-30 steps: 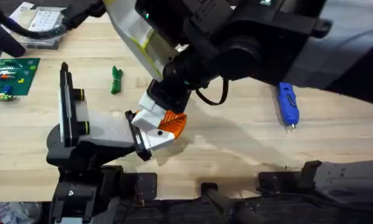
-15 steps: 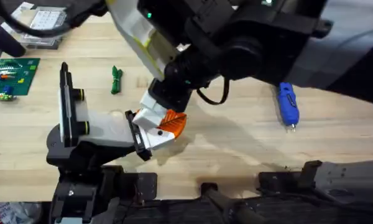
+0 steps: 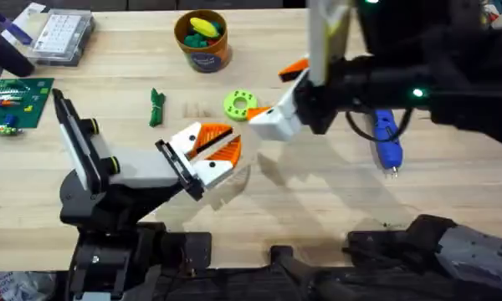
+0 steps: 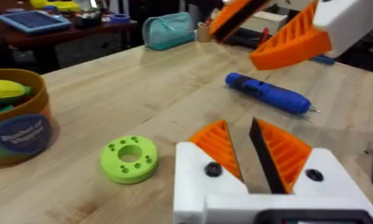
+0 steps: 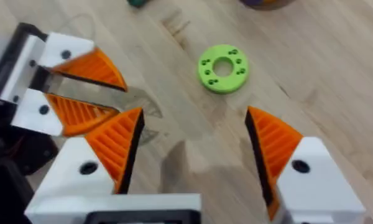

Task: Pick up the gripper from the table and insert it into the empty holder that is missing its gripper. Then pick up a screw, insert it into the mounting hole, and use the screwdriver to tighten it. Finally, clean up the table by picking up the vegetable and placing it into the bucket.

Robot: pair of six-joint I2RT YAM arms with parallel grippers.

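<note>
Orange-padded right claw (image 3: 278,99) hovers agape — tilted tableward.

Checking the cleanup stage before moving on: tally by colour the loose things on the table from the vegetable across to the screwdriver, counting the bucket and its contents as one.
Green: 2, the vegetable and the ring
Orange: 1, the bucket
Blue: 1, the screwdriver
Total: 4
</note>
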